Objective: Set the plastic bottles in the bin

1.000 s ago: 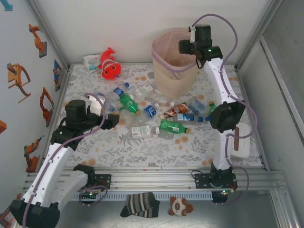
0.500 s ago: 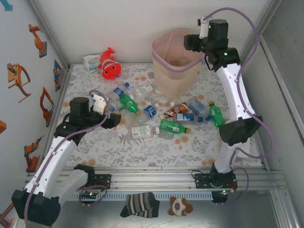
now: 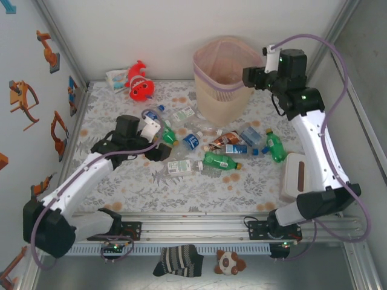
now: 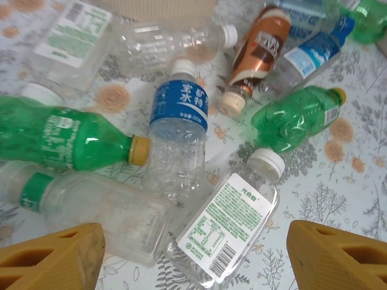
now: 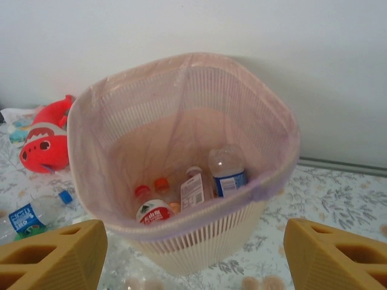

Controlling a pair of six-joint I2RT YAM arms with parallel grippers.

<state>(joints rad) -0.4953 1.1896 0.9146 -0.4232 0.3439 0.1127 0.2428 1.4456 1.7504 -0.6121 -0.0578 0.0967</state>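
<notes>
Counter [image 3: 181,187] strewn with plastic bottles [image 4: 178,133]; one bin [image 3: 217,103] at far centre. Left wrist view: at least ten loose bottles, three of them green, one brown, rest clear. Legible: blue label with white Chinese characters; white label [image 4: 227,226] with green print and barcode. Right wrist view looks into bin: blue-labelled bottle [image 5: 227,172], one white-labelled, one red-labelled, two red-orange caps. One red fish plush [image 3: 140,86] left of bin. Jaws of left gripper [image 4: 193,260] wide, empty, over heap. Jaws of right gripper [image 5: 193,254] wide, empty, by bin's right rim.
</notes>
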